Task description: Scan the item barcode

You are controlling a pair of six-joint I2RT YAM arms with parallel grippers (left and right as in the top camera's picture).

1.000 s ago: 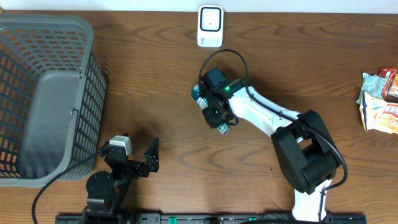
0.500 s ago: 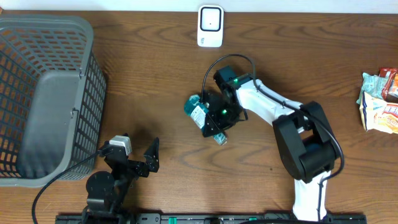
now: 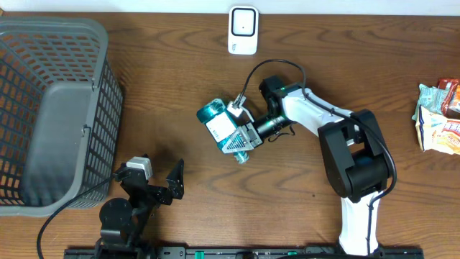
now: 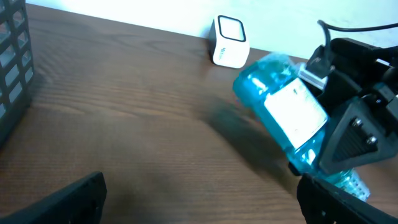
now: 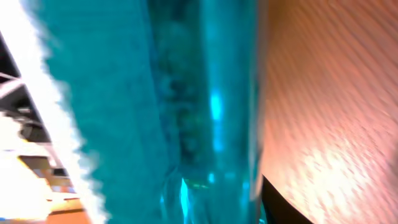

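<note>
A teal bottle with a white label hangs tilted over the middle of the table, and my right gripper is shut on its lower part. In the left wrist view the bottle shows its label turned up and toward the left, below the white scanner. Overhead, the scanner stands at the far edge, well beyond the bottle. In the right wrist view the bottle fills the frame, blurred. My left gripper rests open at the near left, with nothing in it.
A grey mesh basket takes up the left side; its wall shows in the left wrist view. Snack packets lie at the right edge. Bare wood lies between the basket and the bottle.
My right arm has swung the bottle leftward and turned it, so the white label now faces up. The left arm has not moved.
</note>
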